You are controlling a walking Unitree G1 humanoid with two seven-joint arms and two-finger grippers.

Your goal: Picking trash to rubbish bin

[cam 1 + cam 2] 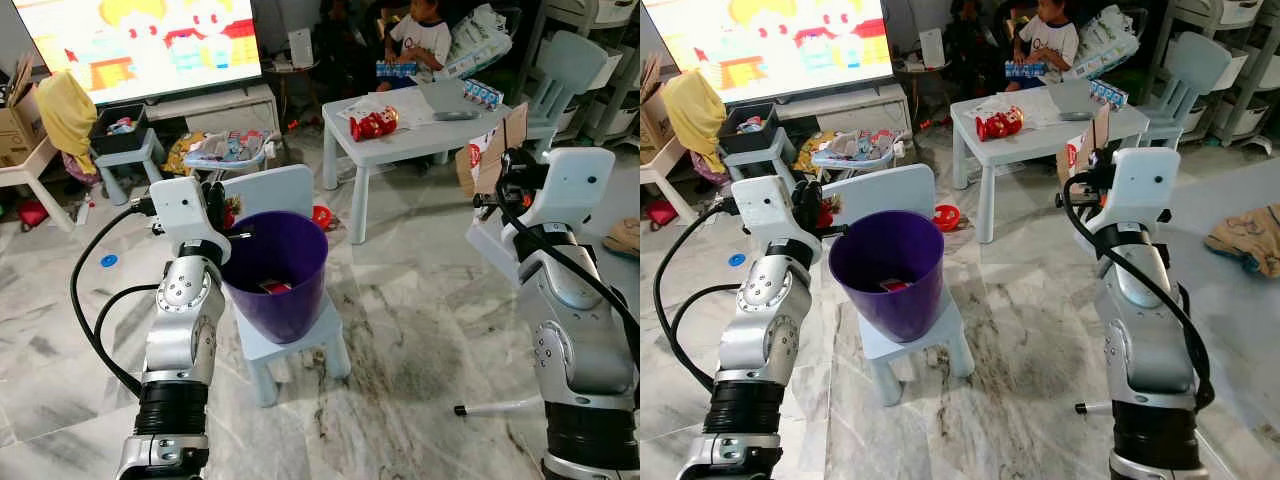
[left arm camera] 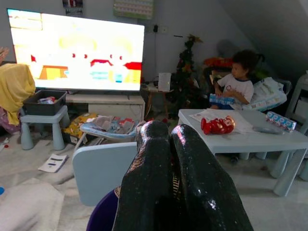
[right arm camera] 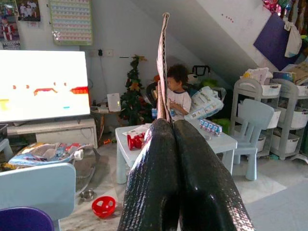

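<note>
A purple rubbish bin (image 1: 275,262) stands on a small pale-blue chair (image 1: 300,345), and a red wrapper (image 1: 275,287) lies at its bottom. My left gripper (image 1: 222,207) hovers at the bin's left rim, shut on a small red scrap (image 1: 233,211). In the left wrist view its fingers (image 2: 149,163) press together. My right gripper (image 1: 497,192) is raised to the right of the bin, well apart from it. It is shut on a flat brown piece of cardboard (image 1: 500,145), which the right wrist view shows edge-on as a thin cardboard strip (image 3: 163,62).
Behind stands a white table (image 1: 440,135) with a red packet (image 1: 373,124); a child (image 1: 420,35) sits beyond it. A red bowl (image 1: 322,215) and a blue lid (image 1: 108,261) lie on the marble floor. A stick (image 1: 495,407) lies at the right. A TV (image 1: 140,40) is at the back left.
</note>
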